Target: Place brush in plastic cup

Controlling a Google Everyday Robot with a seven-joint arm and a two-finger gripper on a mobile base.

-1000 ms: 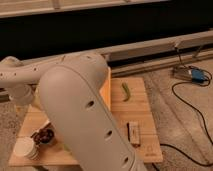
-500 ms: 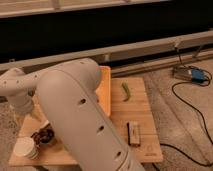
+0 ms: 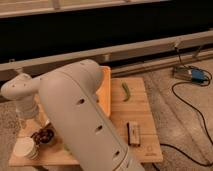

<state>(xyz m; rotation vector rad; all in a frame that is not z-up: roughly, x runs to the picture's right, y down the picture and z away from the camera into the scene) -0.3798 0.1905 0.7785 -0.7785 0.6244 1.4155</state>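
The white plastic cup (image 3: 24,148) stands at the front left corner of the wooden table (image 3: 145,115). My pale arm (image 3: 75,115) fills the middle of the view and bends down on the left. Its lower end reaches toward a dark shape just right of the cup, which lies on the table. The brush does not show; it may be hidden by the arm or the gripper.
A green pod-like thing (image 3: 126,91) lies at the table's back right. A dark brown block (image 3: 133,133) lies at the front right. An orange board (image 3: 105,85) shows behind my arm. A black cable (image 3: 187,100) and a blue box (image 3: 198,75) lie on the floor to the right.
My arm's elbow on the left has dropped lower and swung a little right. The dark shape by the cup has hardly moved. The things on the table have stayed in place.
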